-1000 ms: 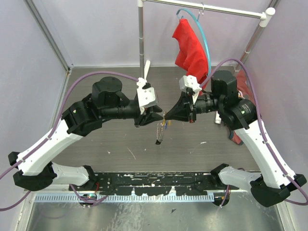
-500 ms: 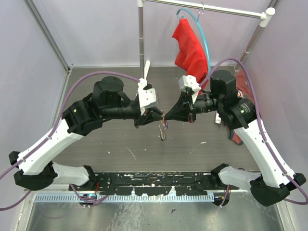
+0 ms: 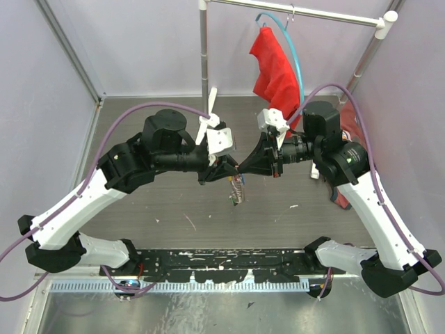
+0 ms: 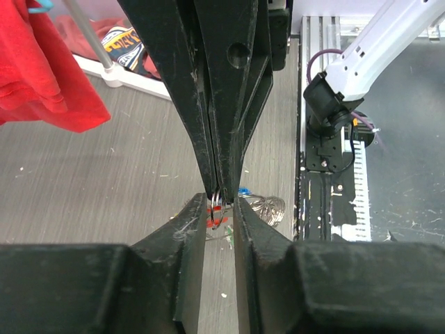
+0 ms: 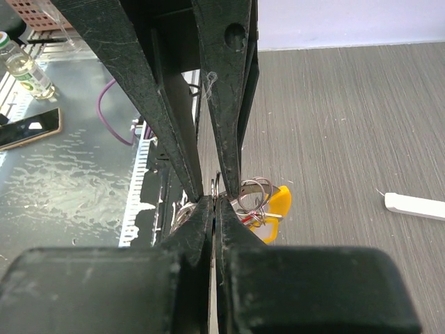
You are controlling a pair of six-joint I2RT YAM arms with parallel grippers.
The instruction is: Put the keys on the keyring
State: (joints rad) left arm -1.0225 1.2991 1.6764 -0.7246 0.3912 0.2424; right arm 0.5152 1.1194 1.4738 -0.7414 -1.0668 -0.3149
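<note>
Keyring (image 3: 238,175), top view: in mid-air between both tips, keys (image 3: 238,191) dangling below, long axis vertical. Left wrist: left gripper (image 4: 220,221) narrowly spread, straddling the ring wire. Right wrist: right gripper (image 5: 214,209) pressed together, pinching the ring. Likely light, stiff, slick; grip the rim.

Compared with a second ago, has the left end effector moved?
Yes. The left end effector has shifted rightward, farther from the upright pole, closing on the right end effector.
</note>
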